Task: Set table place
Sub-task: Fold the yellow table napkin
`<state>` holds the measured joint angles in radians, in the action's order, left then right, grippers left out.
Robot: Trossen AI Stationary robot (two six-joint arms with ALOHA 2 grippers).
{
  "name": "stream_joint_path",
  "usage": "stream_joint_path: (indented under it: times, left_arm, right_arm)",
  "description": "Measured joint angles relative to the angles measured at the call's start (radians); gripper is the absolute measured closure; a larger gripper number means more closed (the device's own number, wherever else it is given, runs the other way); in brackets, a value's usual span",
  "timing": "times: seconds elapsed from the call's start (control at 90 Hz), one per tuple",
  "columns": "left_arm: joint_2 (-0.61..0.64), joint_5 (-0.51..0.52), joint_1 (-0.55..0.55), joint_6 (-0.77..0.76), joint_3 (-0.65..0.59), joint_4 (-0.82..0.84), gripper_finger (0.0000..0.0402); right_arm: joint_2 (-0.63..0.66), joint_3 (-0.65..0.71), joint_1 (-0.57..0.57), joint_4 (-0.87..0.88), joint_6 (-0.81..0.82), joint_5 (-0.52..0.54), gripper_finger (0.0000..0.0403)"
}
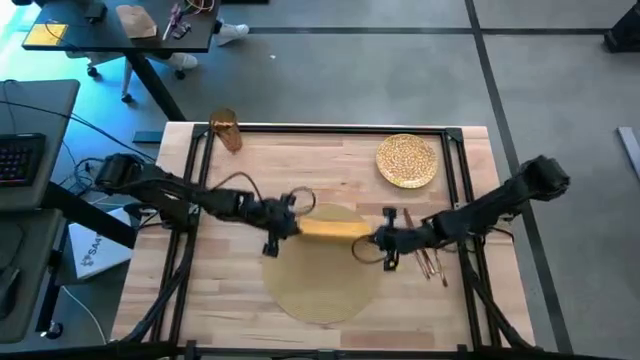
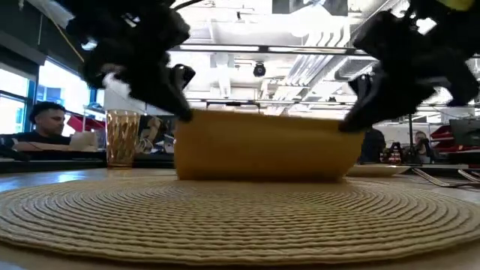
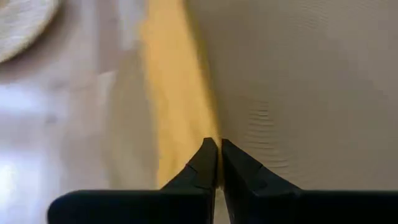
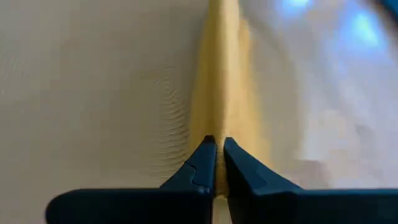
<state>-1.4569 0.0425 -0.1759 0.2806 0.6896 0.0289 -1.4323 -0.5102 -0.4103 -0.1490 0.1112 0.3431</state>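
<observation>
The yellow folded napkin (image 1: pixel 325 228) hangs stretched between the two hands above the far part of the round woven placemat (image 1: pixel 322 290), which lies at the counter's (image 1: pixel 250 290) middle toward the near edge. The left hand (image 1: pixel 287 222) is clamped on one end, the right hand (image 1: pixel 377 240) on the other; in the low view the hands hide the napkin's top corners. The gold speckled plate (image 1: pixel 407 160) sits near the far right corner, the amber cup (image 1: pixel 226 132) near the far left corner, the copper cutlery (image 1: pixel 425 258) beside the placemat's right, partly hidden under the right arm.
</observation>
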Motion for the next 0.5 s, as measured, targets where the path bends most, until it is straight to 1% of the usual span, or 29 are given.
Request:
stream_joint_path:
  times: [0.122,0.244,0.389,0.444,0.5]
  left_arm:
    - [-0.057,-0.004,-0.064,-0.004,-0.003,-0.003,0.0401]
    - [-0.098,-0.039,-0.114,-0.015,-0.002,-0.004,0.0401]
    - [-0.107,-0.054,-0.154,-0.045,-0.004,0.034,0.0396]
    - [-0.094,-0.071,-0.162,-0.044,-0.002,0.037,0.0385]
    - [-0.075,-0.081,-0.170,-0.065,0.000,0.053,0.0370]
  right_arm:
    - [-0.124,-0.007,-0.022,-0.096,0.048,-0.029,0.0403]
    - [-0.198,-0.036,-0.028,-0.115,0.071,-0.076,0.0403]
    - [-0.235,-0.066,-0.030,-0.090,0.048,-0.166,0.0397]
    - [-0.235,-0.077,-0.029,-0.067,0.054,-0.192,0.0384]
    - [-0.227,-0.086,-0.027,-0.052,0.068,-0.214,0.0362]
